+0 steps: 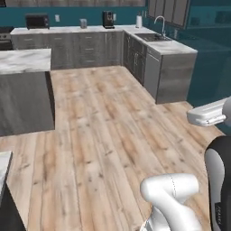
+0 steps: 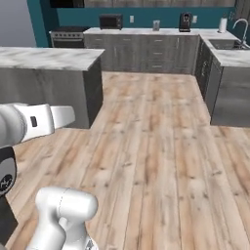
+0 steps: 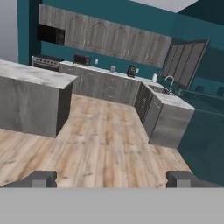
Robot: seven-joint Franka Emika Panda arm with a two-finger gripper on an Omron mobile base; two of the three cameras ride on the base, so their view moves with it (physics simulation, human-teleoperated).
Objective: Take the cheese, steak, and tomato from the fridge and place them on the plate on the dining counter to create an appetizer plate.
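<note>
tool (image 3: 112, 178) carried empty with fingers wide apart, ahead of it bare wooden floor (image 3: 105, 144) and a marble worktop (image 3: 35, 75), ready for fetching.

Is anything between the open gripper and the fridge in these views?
Cannot be judged: no fridge is in sight. Ahead of the gripper, jaws wide and empty, lies bare wood floor, with a marble-topped island to one side and the sink counter to the other.
</note>
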